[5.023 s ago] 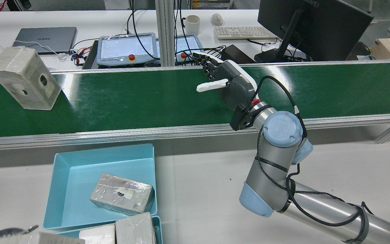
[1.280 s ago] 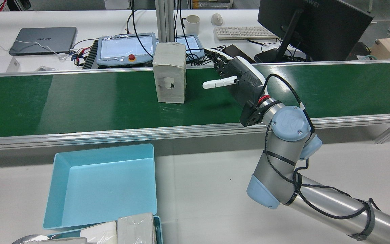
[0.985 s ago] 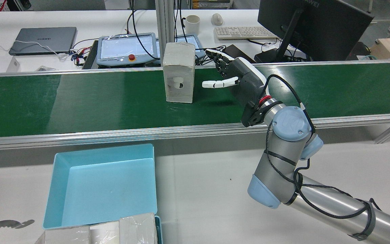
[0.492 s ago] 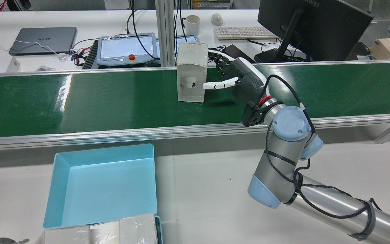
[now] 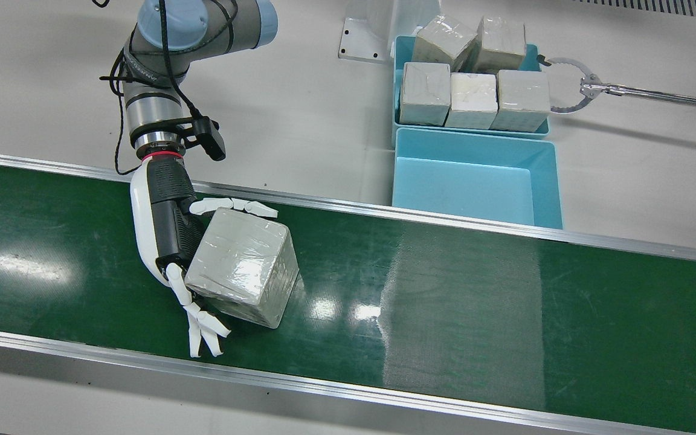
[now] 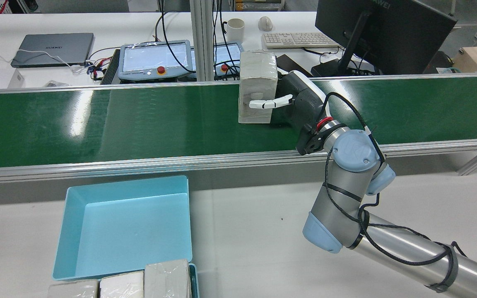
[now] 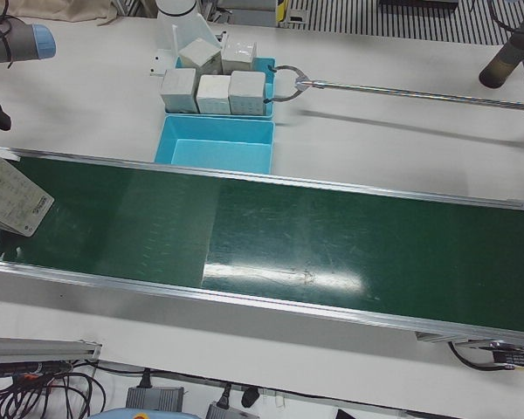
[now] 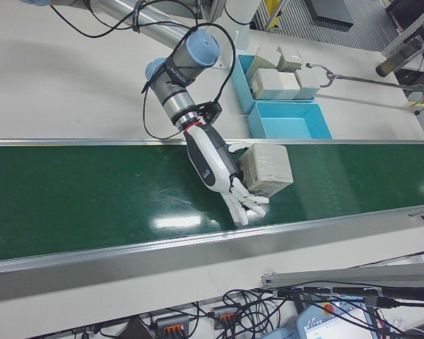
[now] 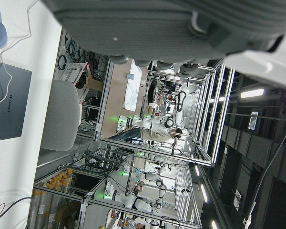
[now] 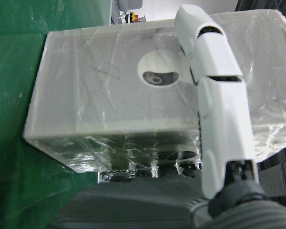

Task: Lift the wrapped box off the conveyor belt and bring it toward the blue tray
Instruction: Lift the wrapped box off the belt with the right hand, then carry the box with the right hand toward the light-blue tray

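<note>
While the right hand (image 5: 170, 235) lies low over the belt (image 5: 444, 302), its palm meets the box (image 5: 240, 266), thumb across one face and the other fingers (image 5: 203, 329) stretched past the far side, not curled shut; whether it grips is unclear. Beyond the arm, off the belt, sits the tray (image 5: 475, 181). Of the left hand (image 9: 181, 28), the palm, fingertips and part of the thumb show.

Film-wrapped grey box (image 5: 242, 266) stands upright on green belt (image 5: 444, 302).
</note>
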`<action>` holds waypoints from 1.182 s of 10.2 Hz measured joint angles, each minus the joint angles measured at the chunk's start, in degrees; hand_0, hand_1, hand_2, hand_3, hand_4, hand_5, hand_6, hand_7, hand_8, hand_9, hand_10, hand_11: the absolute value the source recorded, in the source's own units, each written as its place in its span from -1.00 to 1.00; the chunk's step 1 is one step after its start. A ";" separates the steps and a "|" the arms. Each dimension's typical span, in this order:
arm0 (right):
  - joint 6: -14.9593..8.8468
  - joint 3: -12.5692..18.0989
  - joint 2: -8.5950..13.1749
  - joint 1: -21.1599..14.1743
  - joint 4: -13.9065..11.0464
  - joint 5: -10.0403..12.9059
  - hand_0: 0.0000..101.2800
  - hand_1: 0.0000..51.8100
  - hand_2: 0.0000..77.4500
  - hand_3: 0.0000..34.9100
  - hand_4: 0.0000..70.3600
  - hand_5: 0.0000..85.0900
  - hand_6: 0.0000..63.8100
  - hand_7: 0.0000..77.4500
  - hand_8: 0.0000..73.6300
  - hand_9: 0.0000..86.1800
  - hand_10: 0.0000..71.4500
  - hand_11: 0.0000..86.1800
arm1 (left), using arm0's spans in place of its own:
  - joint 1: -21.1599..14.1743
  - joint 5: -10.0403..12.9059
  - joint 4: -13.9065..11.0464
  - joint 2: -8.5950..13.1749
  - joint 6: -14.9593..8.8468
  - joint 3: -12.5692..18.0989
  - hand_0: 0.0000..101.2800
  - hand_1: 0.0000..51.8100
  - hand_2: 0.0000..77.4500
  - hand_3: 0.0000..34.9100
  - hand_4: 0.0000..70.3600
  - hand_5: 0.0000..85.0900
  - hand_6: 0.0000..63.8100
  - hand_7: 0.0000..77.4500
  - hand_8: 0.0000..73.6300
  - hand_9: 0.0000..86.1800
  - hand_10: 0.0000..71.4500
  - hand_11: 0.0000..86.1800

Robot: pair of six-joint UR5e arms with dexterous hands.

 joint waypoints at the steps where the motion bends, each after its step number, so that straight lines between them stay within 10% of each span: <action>1: 0.01 -0.31 0.12 0.14 -0.40 0.12 0.01 -0.12 -0.38 -0.99 -0.67 -0.26 -0.76 -0.62 -1.00 -0.97 -1.00 -0.99 | 0.00 0.00 0.00 0.00 0.00 0.00 -1.00 -1.00 -0.99 -1.00 -1.00 -0.97 -0.98 -0.99 -0.99 -0.99 -0.98 -0.99; 3: 0.15 -0.30 1.12 0.48 -3.78 0.22 0.01 -0.24 -0.27 -1.00 -0.66 -0.03 -0.54 -0.42 -0.72 -0.96 -1.00 -0.99 | 0.00 0.00 0.00 0.00 0.00 0.00 -1.00 -1.00 -0.99 -1.00 -1.00 -0.97 -0.98 -0.99 -0.99 -0.99 -0.98 -0.99; 4: 0.17 0.24 2.10 0.73 -6.07 0.22 -0.04 -0.68 -0.18 -0.99 -0.53 0.24 -0.13 -0.13 -0.24 -0.60 -0.53 -0.90 | 0.00 0.00 0.00 0.00 0.00 0.00 -1.00 -1.00 -0.97 -1.00 -1.00 -0.97 -0.98 -0.99 -0.99 -0.99 -0.98 -0.99; 5: 0.10 1.46 3.00 1.03 -8.04 0.19 -0.12 -0.83 -0.16 -1.00 -0.53 0.35 -0.01 -0.06 -0.24 -0.60 -0.53 -0.90 | 0.00 0.00 0.00 0.00 0.00 0.00 -1.00 -1.00 -0.97 -1.00 -1.00 -0.97 -0.98 -0.99 -0.99 -0.99 -0.98 -0.99; 8: -0.71 5.53 6.18 1.27 -10.47 -0.04 -0.20 -0.96 0.03 -0.78 -0.47 0.46 0.13 0.11 0.44 -0.01 0.36 -0.10 | 0.00 0.00 0.00 0.00 0.00 0.00 -1.00 -1.00 -0.97 -1.00 -1.00 -0.97 -0.98 -0.99 -0.99 -0.99 -0.98 -0.99; 11: -2.16 6.85 10.85 -1.90 -10.81 -0.13 -0.17 -0.96 -0.01 -0.91 -0.36 0.60 0.25 0.30 0.59 0.15 0.56 0.10 | 0.00 0.00 0.00 0.00 0.00 0.00 -1.00 -1.00 -0.99 -1.00 -1.00 -0.97 -0.98 -0.99 -0.99 -0.99 -0.98 -0.99; 12: -2.77 7.16 11.87 -4.03 -10.84 0.10 -0.15 -0.96 0.21 -0.98 -0.18 0.87 0.54 0.85 0.84 0.67 0.66 0.66 | 0.00 0.00 0.00 0.00 0.00 0.00 -1.00 -1.00 -0.97 -1.00 -1.00 -0.97 -0.98 -0.99 -0.99 -0.99 -0.98 -0.99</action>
